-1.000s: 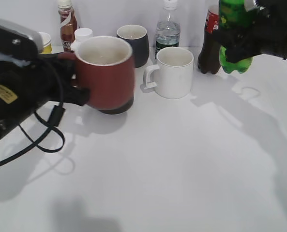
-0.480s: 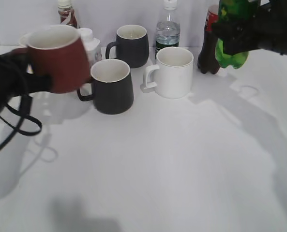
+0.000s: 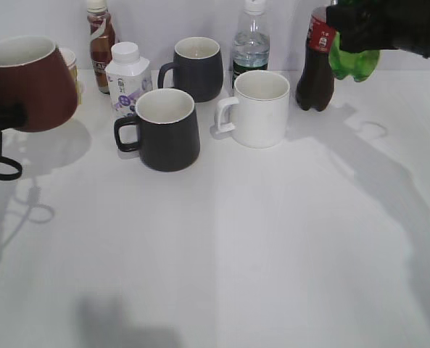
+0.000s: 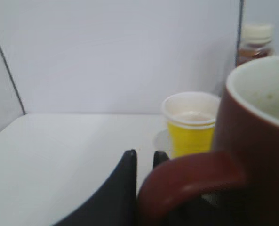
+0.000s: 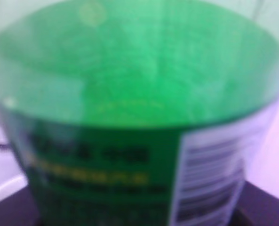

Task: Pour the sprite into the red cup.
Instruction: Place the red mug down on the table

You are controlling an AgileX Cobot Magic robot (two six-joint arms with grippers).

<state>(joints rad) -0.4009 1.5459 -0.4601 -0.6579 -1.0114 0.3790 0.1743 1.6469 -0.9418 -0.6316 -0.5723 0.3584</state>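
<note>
Exterior view, near to far: the white table (image 3: 273,254) was bare in the lower half of the frame. At mid-frame stood a black mug (image 3: 164,129) with its handle to the left, and just right of it a white mug (image 3: 262,107), also handle left. The red cup (image 3: 27,83) was held off the table at the far left edge, tilted, off-white inside showing; its shadow lay on the table beside it. In the left wrist view the left gripper (image 4: 144,162) showed two dark fingers close together at the cup's handle, closed on the red cup, which filled the right of that frame. Behind it sat a yellow paper cup (image 4: 192,123) and a brown bottle (image 4: 254,42). Back row in the exterior view: a small white bottle (image 3: 124,76), a second black mug (image 3: 199,67), a clear water bottle (image 3: 251,40) and a dark cola bottle (image 3: 317,65). The sprite (image 3: 354,61) was raised at the upper right, its green base beside the cola bottle, carried by the right gripper (image 3: 389,29); the right wrist view was filled with the blurred green body and label, dark parts of the gripper showing in both lower corners, clamped on the bottle.
</note>
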